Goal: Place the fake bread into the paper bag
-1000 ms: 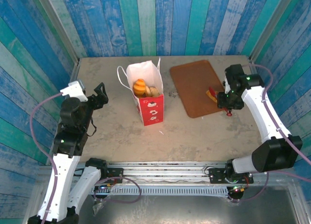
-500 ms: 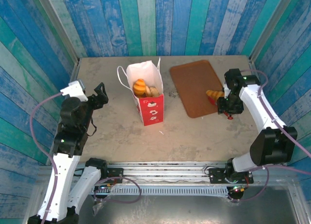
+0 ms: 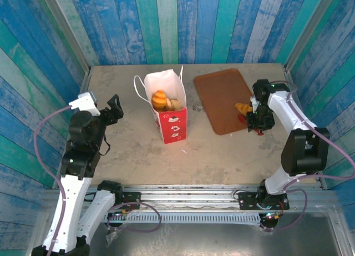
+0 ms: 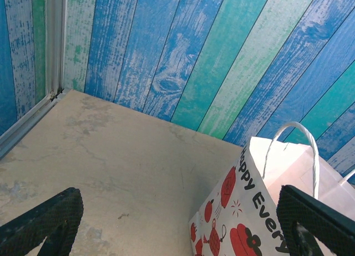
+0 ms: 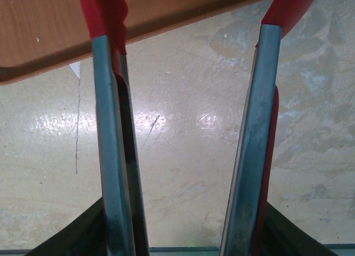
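Note:
The white paper bag (image 3: 168, 115) with red prints stands open mid-table, several golden pastries (image 3: 162, 100) inside it. In the left wrist view the bag (image 4: 252, 211) shows its "Happy Every" lettering and a loop handle. My right gripper (image 3: 258, 120) is part open around the red-handled tongs (image 5: 112, 128), whose steel arms run up between its fingers (image 5: 183, 231). An orange croissant (image 3: 242, 108) sits at the tongs' tips over the right edge of the brown board (image 3: 221, 98). My left gripper (image 3: 114, 108) is open, well left of the bag, with nothing between its fingers (image 4: 39, 222).
Blue and teal plank walls enclose the table on three sides. The brown board lies to the right of the bag. Bare tabletop (image 3: 216, 156) stretches between the bag and the near rail.
My right wrist has moved lower and its forearm has swung inward, with the croissant at the tongs' tips now more exposed. The left arm and the bag have not moved.

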Robot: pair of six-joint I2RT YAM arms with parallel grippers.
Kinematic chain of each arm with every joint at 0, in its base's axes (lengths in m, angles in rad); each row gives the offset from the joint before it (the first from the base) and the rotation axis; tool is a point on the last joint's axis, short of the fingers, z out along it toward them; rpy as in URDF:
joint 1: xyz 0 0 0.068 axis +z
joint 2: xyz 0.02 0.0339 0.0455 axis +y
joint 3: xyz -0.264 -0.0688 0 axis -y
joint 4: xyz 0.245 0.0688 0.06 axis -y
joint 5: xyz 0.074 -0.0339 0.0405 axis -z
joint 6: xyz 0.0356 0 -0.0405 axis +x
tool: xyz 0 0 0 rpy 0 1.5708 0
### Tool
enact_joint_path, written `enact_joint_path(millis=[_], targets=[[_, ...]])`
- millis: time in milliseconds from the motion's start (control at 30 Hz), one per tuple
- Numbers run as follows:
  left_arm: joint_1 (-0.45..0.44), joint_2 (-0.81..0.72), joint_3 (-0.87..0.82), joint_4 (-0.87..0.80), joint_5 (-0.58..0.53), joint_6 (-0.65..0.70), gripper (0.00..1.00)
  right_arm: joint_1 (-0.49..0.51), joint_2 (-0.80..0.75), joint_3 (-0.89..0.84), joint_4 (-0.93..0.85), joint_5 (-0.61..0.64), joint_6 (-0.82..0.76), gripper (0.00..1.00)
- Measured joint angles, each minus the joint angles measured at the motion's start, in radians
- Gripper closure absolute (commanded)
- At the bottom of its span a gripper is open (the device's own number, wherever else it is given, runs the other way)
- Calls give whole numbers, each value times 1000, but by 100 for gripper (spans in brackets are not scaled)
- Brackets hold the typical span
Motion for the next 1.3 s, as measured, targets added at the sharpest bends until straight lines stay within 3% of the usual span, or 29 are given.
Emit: enact_joint_path(millis=[267,633,1000,1167,1300], targets=[[0,17,0,0,-5,-1,6,-8,31,34,18,18,-24,56],[0,37,0,0,-5,-13,6,-11,51,74,31,23,-55,45],[0,40,0,0,-5,-16,6,-2,125,120,36,22,-82,46],[0,38,0,-7,-9,-16,6,18,145,126,35,28,-84,57],[0,35,0,-9,-12,-16,6,26,145,126,34,34,-84,71]])
